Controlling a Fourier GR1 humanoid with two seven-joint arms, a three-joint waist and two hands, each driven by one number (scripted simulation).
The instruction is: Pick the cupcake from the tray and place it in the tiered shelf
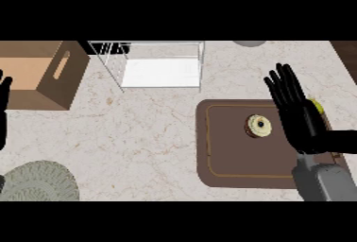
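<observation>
A pale cupcake (259, 126) with a dark centre sits on the brown tray (230, 156) at the right of the counter. My right hand (300, 116) hovers open over the tray's right part, fingers straight and pointing away, just right of the cupcake and not touching it. A small yellow-green thing (317, 106) peeks out behind that hand. The tiered shelf (162, 66), a wire frame with a white floor, stands at the back centre. My left hand (4, 101) shows at the left edge, open and resting.
A brown cardboard box (42, 75) stands at the back left beside the shelf. A grey-green round mat or plate (36, 182) lies at the front left. A grey round object (249, 43) shows at the back edge.
</observation>
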